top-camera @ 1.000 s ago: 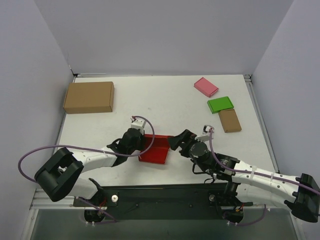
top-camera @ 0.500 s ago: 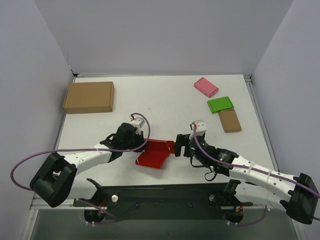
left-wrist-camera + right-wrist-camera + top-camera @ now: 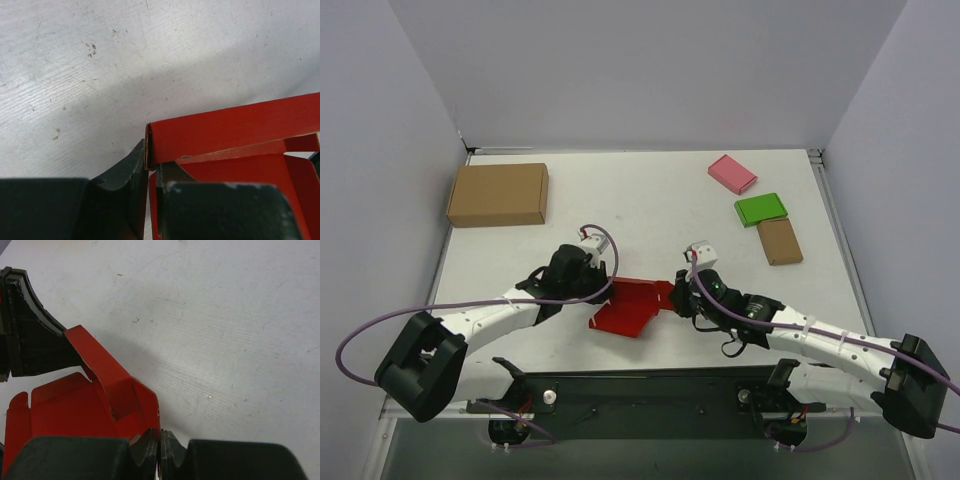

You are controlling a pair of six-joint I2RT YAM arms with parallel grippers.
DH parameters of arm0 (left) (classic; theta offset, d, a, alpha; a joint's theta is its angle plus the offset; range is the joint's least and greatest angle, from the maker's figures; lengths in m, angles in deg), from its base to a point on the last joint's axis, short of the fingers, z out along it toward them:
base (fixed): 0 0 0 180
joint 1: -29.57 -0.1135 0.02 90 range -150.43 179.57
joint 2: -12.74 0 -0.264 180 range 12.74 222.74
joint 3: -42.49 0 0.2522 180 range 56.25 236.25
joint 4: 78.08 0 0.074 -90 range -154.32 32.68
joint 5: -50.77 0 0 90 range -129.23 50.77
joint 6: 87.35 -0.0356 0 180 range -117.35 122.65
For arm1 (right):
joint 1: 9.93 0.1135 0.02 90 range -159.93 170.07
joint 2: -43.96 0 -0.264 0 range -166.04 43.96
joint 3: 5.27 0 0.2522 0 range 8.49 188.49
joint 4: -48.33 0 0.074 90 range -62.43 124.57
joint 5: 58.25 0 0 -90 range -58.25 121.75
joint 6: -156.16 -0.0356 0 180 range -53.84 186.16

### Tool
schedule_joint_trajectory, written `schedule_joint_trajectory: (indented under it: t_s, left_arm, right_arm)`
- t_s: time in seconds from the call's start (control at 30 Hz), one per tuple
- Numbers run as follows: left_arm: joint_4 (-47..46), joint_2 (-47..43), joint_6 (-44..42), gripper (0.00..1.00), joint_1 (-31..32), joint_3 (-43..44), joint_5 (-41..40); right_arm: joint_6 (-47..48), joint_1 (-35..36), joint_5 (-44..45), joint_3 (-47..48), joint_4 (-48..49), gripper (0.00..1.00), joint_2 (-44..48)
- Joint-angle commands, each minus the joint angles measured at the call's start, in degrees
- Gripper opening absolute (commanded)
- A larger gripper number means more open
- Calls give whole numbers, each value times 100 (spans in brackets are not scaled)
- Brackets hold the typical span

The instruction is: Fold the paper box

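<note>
**A:** Where do we find the paper box [image 3: 632,305]?

**B:** We see it on the white table [image 3: 650,200], to the right of the large brown carton [image 3: 498,194] and nearer the arm bases than the carton, well apart from it. It is bright red and partly open, with one long wall raised and its flaps spread.

**A:** And the left gripper [image 3: 603,290]?

**B:** We find it at the end of the box that faces the carton. In its wrist view, one dark finger [image 3: 131,167] sits outside the raised wall's corner and the other inside. The thin red card is clamped between them.

**A:** What do we make of the right gripper [image 3: 676,297]?

**B:** It is at the box end farthest from the carton. In its wrist view the two fingers are pressed together. The edge of a red flap runs down into the seam between them, so we read it as a pinch on that flap.

**A:** What else do we see?

**B:** There is a pink box [image 3: 732,173] far to the right of the carton, about level with it. A green box [image 3: 761,209] lies just beyond the pink one and nearer the bases. A small brown box [image 3: 779,241] lies just beside the green one, nearer again.
</note>
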Motion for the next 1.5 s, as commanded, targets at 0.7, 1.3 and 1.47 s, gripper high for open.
schedule_joint_trajectory:
  t_s: [0.7, 1.3, 1.47]
  left_arm:
    - [734, -125, -17, 0, -24, 479, -1451]
    - [-329, -1092, -52, 59, -51, -224, -493]
    - [-364, -1039, -140, 65, -42, -347, -440]
  right_arm:
    - [-164, 294, 156, -120, 188, 0, 451]
    - [855, 461, 622, -832, 1383, 0, -59]
    - [1084, 443, 683, -938, 1524, 0, -50]
